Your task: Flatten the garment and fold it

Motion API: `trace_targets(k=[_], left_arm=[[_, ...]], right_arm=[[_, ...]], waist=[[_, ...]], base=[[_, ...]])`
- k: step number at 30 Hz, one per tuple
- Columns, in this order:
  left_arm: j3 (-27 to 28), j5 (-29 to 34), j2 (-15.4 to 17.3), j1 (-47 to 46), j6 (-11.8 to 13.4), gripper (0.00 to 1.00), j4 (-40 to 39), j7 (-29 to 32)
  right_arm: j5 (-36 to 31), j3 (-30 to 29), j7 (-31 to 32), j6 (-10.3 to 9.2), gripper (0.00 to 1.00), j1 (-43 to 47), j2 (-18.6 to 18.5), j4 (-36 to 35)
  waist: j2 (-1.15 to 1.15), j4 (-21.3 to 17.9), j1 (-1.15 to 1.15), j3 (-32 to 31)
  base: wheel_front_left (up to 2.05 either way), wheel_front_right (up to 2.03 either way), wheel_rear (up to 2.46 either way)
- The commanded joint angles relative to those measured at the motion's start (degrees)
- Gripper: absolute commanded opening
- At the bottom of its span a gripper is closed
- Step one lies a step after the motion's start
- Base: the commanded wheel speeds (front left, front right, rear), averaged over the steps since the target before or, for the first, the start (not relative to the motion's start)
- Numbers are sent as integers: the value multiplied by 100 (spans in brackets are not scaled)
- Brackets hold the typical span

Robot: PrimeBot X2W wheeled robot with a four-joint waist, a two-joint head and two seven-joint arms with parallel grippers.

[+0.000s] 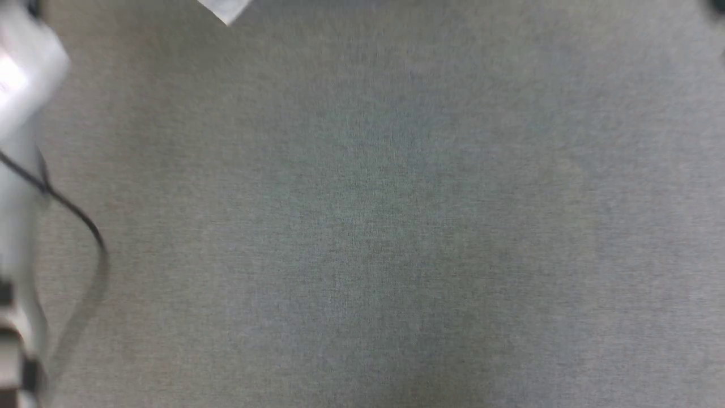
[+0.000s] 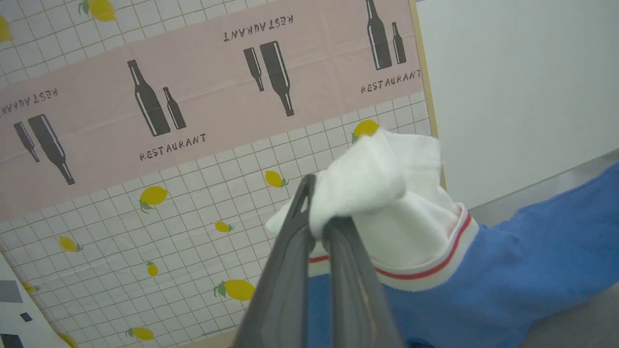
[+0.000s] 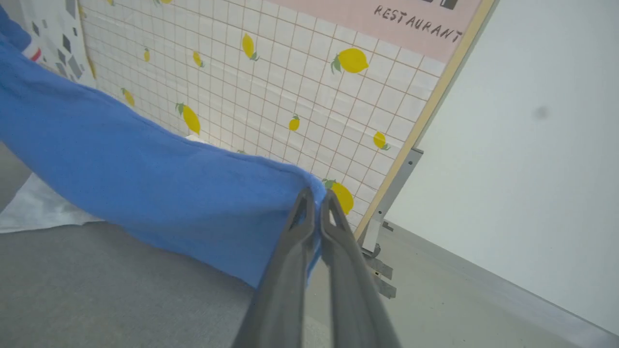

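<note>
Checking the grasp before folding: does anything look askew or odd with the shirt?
Nothing torn or spilled. One oddity: the garment has its white sleeve wadded over the left gripper, while the right gripper pinches a blue edge cleanly.

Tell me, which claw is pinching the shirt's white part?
The left gripper: it grips the garment by its white, red-trimmed sleeve, whereas the right gripper pinches plain blue fabric.

Blurred forearm [image 1: 17, 130], garment [image 3: 145, 193] cropped at edges

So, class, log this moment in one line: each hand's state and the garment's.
left hand: shut on garment at white sleeve | right hand: shut on blue edge | garment: spans between hands, not folded
</note>
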Motion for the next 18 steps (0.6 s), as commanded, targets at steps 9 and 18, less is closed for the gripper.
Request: trace_targets(k=[9,18], left_arm=[[486,-137,-84,3314,331,0,-1116,-28],[380,-198,-319,5559,395,0,-1292,-28]], right_arm=[[796,785,-176,-11,0,2066,-577,-745],[1192,1175,25,-11,0,4060,-1167,-1569]], waist=[[0,63,-1,-1423],[0,190,-1,-2309]], base=[[0,0,0],[0,0,0]])
